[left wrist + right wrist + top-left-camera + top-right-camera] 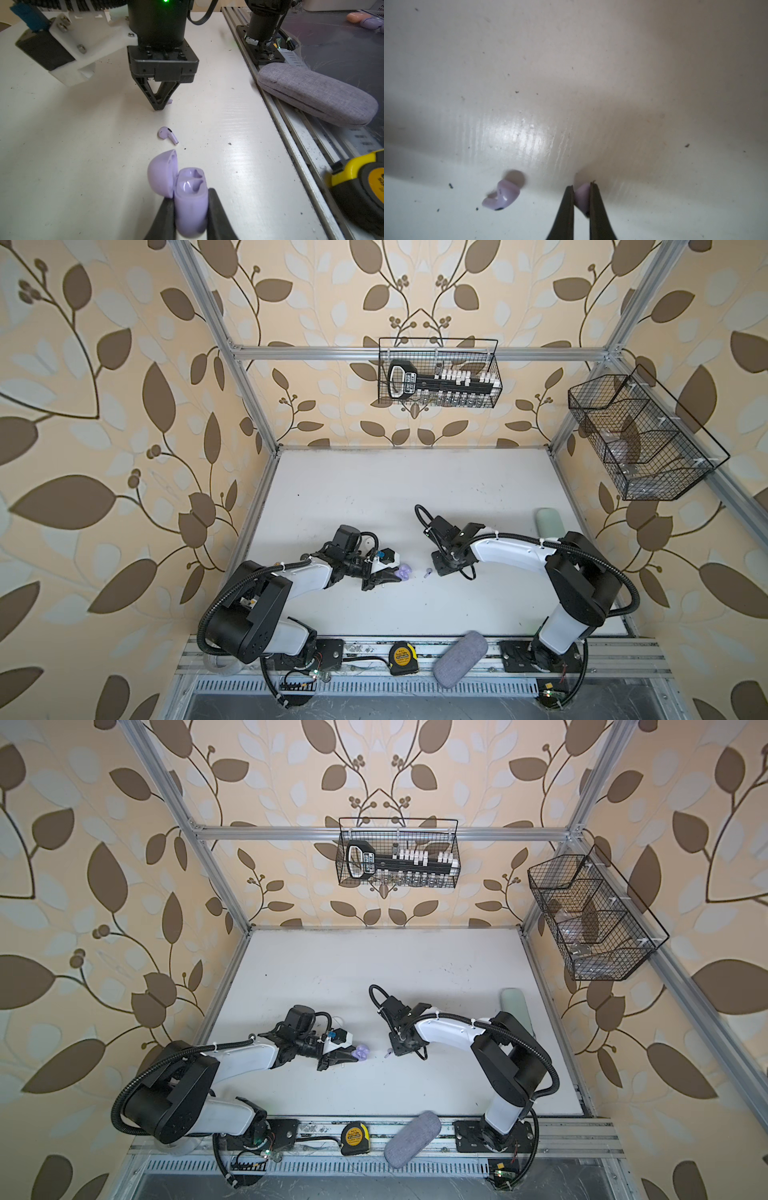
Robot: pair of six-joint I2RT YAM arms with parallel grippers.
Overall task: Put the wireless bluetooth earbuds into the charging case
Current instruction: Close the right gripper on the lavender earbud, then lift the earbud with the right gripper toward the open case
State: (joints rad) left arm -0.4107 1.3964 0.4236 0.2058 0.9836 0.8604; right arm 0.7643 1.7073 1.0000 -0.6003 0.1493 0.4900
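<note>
**Item 1, charging case** (pixel 192 207). Lavender, lid swung back on its hinge. The left gripper (pixel 395 577) is pinching its body from both sides, just above the counter (pixel 374 497). Both wells are empty and face up and toward the right gripper. The long axis runs along the gripper's reach. We judge it a light, hard, glossy shell that could twist in the grip if pushed off-centre.

**Item 2, loose earbud** (pixel 167 134). It lies on its side on the counter between the case and the right gripper, touching neither. The stem end is nearer the case and the bulb is nearer the right gripper. We judge it nearly weightless, rigid and slick, so it would skate if nudged. It is best taken across the bulb, leaving the stem free to enter a well.

**Item 3, held earbud** (pixel 581 197). The right gripper (pixel 159 107) pinches it between its tips, at or just over the counter. Only a small part shows, so we cannot tell its axis. Too hard a squeeze may shoot it out.
</note>
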